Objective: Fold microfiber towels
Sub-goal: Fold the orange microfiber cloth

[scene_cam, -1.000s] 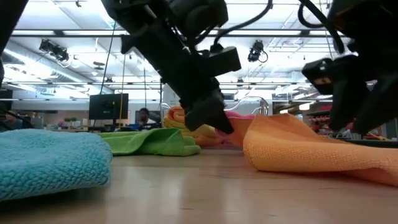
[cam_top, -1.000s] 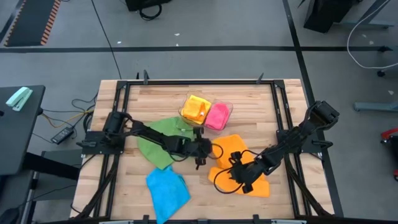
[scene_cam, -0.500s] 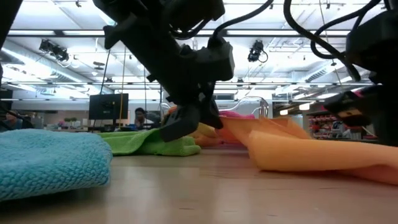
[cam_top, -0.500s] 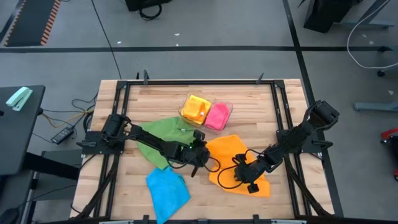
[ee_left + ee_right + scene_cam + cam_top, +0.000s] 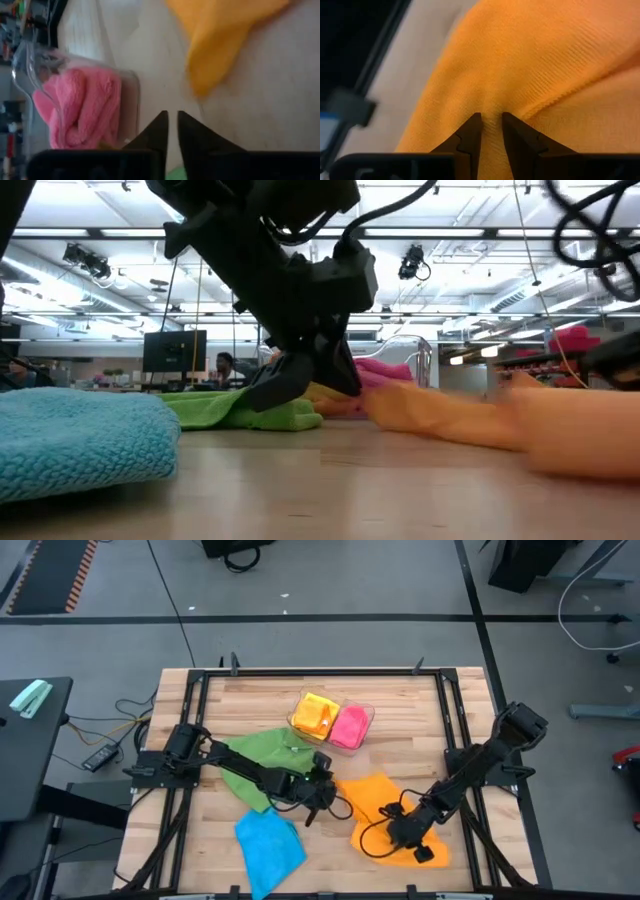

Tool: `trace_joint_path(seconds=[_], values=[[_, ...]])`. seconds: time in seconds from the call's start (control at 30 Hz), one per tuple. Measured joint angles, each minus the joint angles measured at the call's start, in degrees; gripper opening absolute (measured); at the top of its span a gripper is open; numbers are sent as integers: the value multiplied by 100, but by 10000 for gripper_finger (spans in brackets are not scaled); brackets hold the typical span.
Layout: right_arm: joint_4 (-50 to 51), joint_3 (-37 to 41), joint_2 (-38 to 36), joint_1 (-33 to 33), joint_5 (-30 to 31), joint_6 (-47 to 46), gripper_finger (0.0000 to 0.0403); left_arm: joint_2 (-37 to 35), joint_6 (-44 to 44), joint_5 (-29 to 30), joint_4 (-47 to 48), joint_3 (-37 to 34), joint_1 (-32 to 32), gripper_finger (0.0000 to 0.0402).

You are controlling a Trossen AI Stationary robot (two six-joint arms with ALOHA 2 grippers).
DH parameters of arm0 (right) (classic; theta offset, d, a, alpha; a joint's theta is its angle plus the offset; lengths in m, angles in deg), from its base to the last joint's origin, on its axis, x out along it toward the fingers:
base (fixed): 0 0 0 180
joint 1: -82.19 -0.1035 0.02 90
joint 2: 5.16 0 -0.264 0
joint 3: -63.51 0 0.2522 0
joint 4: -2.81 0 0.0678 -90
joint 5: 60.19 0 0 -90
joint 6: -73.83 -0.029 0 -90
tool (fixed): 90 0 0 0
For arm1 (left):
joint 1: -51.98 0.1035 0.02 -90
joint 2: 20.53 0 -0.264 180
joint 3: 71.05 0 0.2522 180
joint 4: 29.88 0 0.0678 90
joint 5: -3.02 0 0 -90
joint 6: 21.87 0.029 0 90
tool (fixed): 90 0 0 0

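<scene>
the right gripper [image 5: 487, 131] pinches the orange towel [image 5: 385, 808] to drag it flat, while the left gripper [image 5: 171, 131], slightly parted, holds nothing.

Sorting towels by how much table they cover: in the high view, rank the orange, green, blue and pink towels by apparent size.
1. orange towel, spread widest
2. green towel and blue towel: alike, and an arm covers part of the green
3. pink towel, bunched in the clear tray

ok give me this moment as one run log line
right hand: pinching orange towel | left hand: empty, off the cloth, near-shut | pink towel: in clear tray | fold: unfinished
</scene>
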Motion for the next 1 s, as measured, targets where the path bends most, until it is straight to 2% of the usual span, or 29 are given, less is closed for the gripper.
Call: trace_joint_path(seconds=[0.23, 0.4, 0.6, 0.8, 0.9, 1.0], values=[[-34, -145, 15, -405, -1024, -141, 87, 0, -380, 4, 16, 0, 49, 151], [470, -589, 15, -465, -932, 14, 87, -3, -967, -203, -241, 0, -40, 186], [2000, -1214, 15, -344, 312, 514, 87, -11, -997, -1036, -922, 0, -34, 175], [2762, -1502, 15, -41, 1949, 886, 87, -11, -1607, -2124, -1501, 0, 201, 154], [2557, -1311, 15, 279, 2200, 1071, 87, -11, -1626, -2330, -1395, 0, 236, 144], [1652, -1007, 15, 655, 2167, 1373, 87, -11, -1584, -2342, -1369, 0, 230, 134]])
